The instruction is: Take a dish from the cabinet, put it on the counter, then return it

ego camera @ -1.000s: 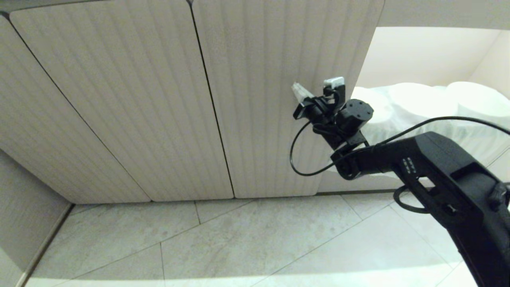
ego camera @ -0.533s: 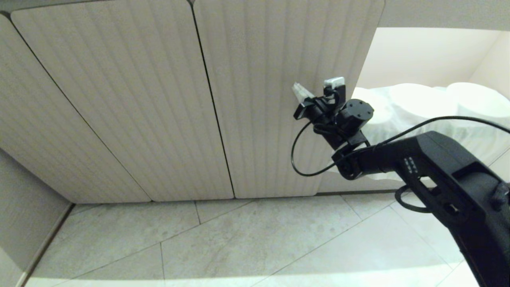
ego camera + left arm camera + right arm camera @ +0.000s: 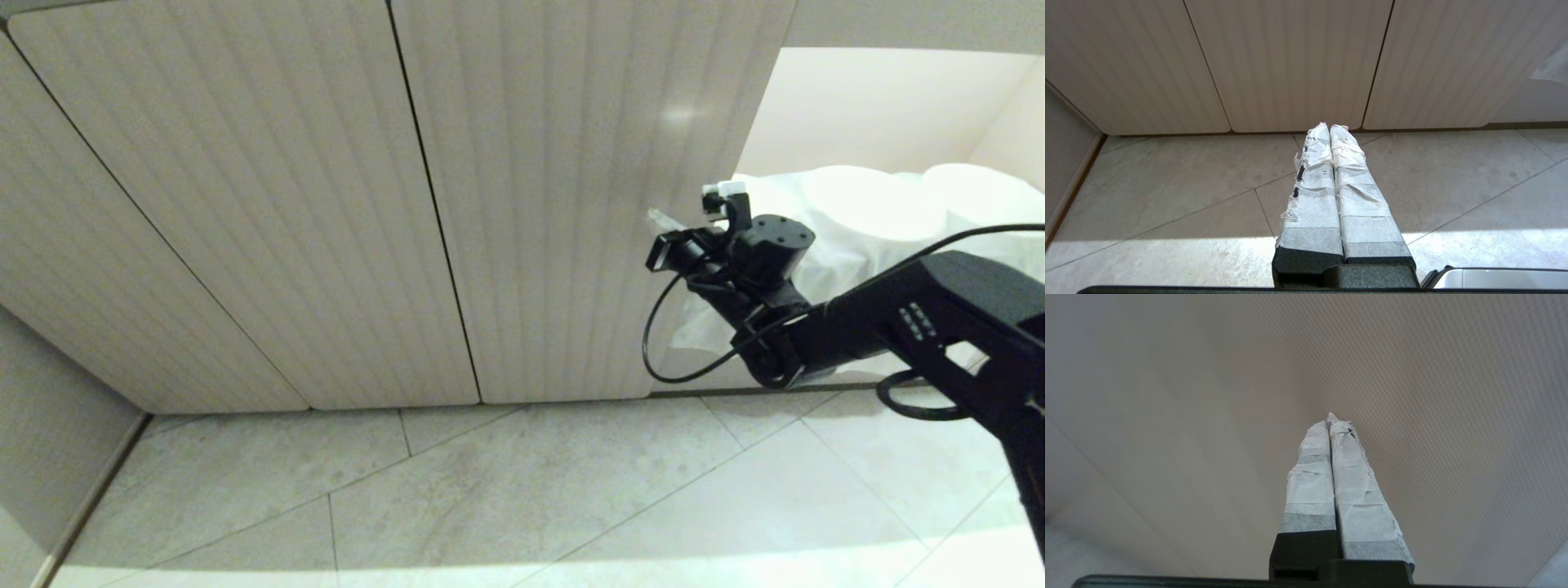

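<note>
The cabinet (image 3: 506,204) stands closed, its pale ribbed doors meeting the grey tiled floor (image 3: 506,498) with thin dark seams between them. The right gripper (image 3: 663,222) is raised in front of the rightmost door, near that door's right edge and about halfway up it, its tape-wrapped jaws pressed together with nothing between them and the tip pointing up toward the ribbed face. From its own wrist camera the right gripper (image 3: 1331,420) shows both taped fingers (image 3: 1310,486) lying flat against each other, with the door surface filling most of the view behind them; whether the tip actually touches the door I cannot tell. A black cable (image 3: 661,351) loops down from the wrist and back to the forearm. To the right of the closed doors is an open niche (image 3: 865,114) where stacked white plates (image 3: 857,208) sit under a thin gauzy cloth (image 3: 735,310) that hangs down over the front edge, just behind the right arm. The left gripper (image 3: 1329,128) is held well above the floor, well back from the cabinet, pointing at the base of the doors; its taped jaws are closed on nothing as well. A light-coloured part of the robot's body (image 3: 1498,277) shows at one corner of that wrist view. The dish is nowhere in sight with the doors closed.
</note>
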Tool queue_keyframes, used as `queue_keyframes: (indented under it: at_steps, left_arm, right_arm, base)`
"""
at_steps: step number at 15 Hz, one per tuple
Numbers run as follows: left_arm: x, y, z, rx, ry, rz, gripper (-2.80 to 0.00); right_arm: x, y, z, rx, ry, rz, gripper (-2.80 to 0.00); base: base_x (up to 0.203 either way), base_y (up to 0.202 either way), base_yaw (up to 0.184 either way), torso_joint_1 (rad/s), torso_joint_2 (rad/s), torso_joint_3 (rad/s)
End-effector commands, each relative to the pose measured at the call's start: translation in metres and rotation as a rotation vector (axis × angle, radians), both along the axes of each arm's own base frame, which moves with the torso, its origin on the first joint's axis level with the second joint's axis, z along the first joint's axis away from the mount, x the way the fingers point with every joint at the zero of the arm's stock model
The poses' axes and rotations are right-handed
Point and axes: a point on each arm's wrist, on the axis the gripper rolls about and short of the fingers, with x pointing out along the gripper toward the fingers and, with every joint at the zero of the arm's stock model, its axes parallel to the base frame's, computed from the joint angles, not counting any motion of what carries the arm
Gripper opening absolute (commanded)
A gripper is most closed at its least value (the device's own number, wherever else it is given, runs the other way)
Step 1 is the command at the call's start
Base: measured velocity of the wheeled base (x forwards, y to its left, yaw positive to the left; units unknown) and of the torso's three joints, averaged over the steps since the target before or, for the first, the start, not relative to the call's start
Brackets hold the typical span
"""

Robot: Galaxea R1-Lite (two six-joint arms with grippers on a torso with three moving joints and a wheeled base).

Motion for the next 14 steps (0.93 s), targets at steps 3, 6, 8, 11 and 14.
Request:
queue_keyframes:
  at_steps: [3,6,8,11,14]
  left_arm:
    - [0.000,0.000,0.000,0.000,-0.001,-0.001,-2.80]
    - [0.000,0.000,0.000,0.000,-0.001,0.000,-2.80]
    - [0.000,0.000,0.000,0.000,-0.001,-0.001,-2.80]
    - [0.000,0.000,0.000,0.000,-0.001,0.000,-2.80]
    - [0.000,0.000,0.000,0.000,-0.001,0.000,-2.80]
  right_arm:
    - [-0.054,-0.012,0.046,0.020,0.029,0.041,-2.80]
    - [-0.091,-0.025,0.063,0.028,0.131,0.051,-2.80]
    - [-0.116,-0.033,0.069,0.015,0.203,0.049,-2.80]
    - [-0.156,-0.047,0.068,-0.017,0.320,0.042,-2.80]
    - [-0.195,-0.060,0.058,-0.048,0.423,0.038,-2.80]
  base:
    - [0.000,0.000,0.000,0.000,0.00,0.000]
    - [0.000,0.000,0.000,0.000,0.00,0.000]
    - [0.000,0.000,0.000,0.000,0.00,0.000]
    - [0.000,0.000,0.000,0.000,0.00,0.000]
    - [0.000,0.000,0.000,0.000,0.00,0.000]
